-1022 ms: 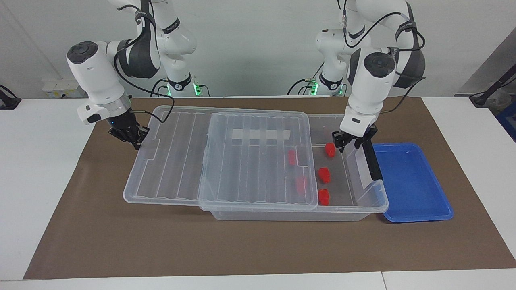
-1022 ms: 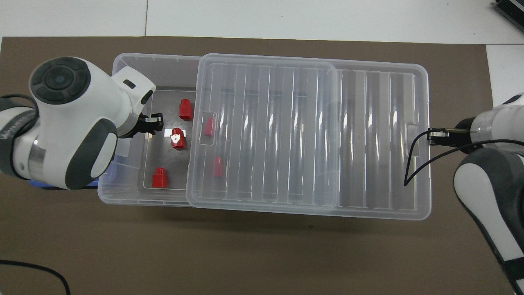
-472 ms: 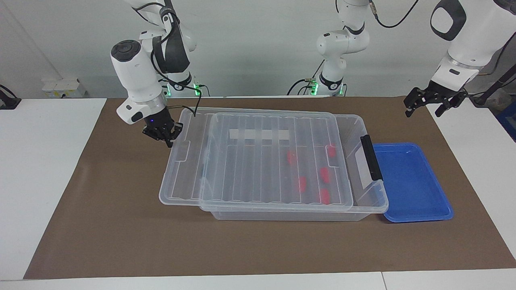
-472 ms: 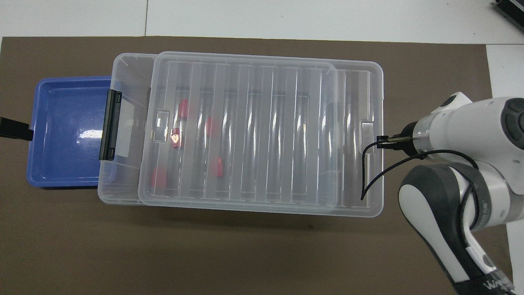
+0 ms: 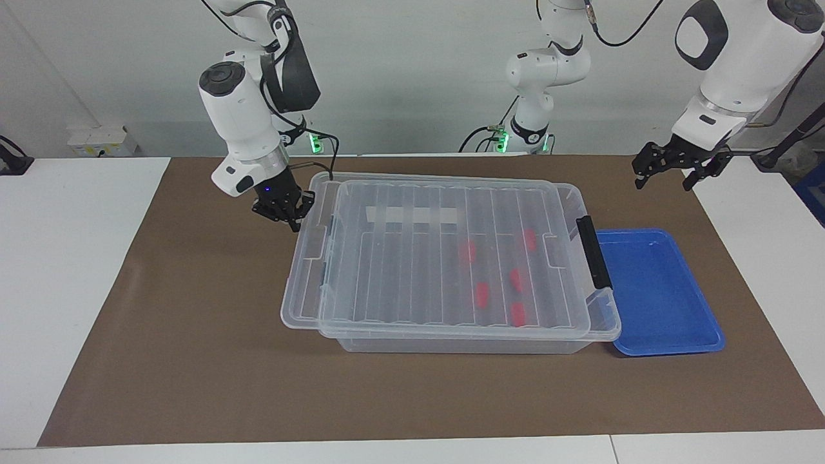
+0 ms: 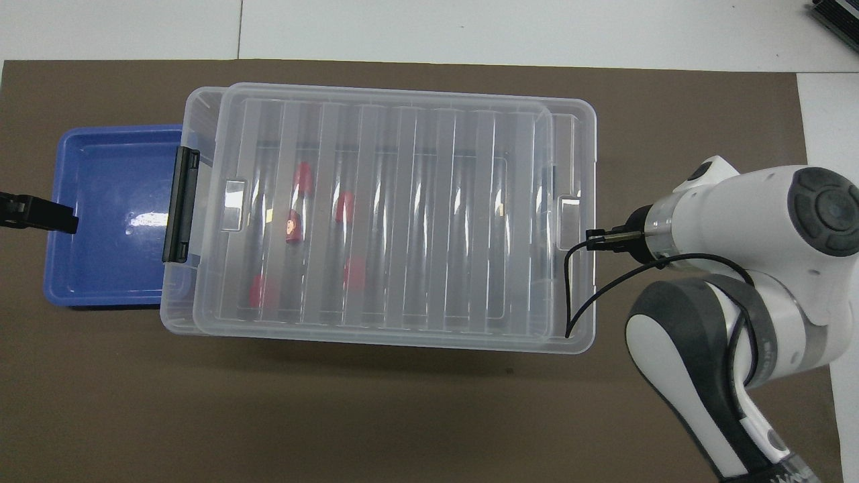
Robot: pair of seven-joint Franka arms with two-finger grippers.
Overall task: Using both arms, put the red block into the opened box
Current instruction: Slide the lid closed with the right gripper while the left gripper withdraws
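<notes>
Facing view: the right pincer (image 5: pixel 288 209) is clenching the end edge of the ribbed clear lid (image 5: pixel 445 258) at the right arm's end of the box (image 5: pixel 599 322), its fingertips pressed together on the plastic rim. In the overhead view this same pincer (image 6: pixel 597 239) is meeting the lid's edge just beside the small handle notch, with a black cable looping down from the wrist over the lid's corner.

The left pincer (image 5: pixel 673 173) is hanging released, fingers spread and holding nothing, raised over the brown mat (image 5: pixel 193 361) beside the blue tray (image 5: pixel 664 303); in the overhead view only its dark tip (image 6: pixel 40 215) is showing, over the tray (image 6: pixel 100 268).

The lid is lying nearly square on the box, covering most of it and overhanging slightly at the right arm's end, leaving a narrow strip uncovered by the black latch bar (image 5: pixel 592 251). Five red blocks are sitting inside the box under the lid, toward the left arm's end; the red block (image 6: pixel 292 226) with a pale glint on top is lying among them. The mat is covering the white worktop (image 5: pixel 64 258).
</notes>
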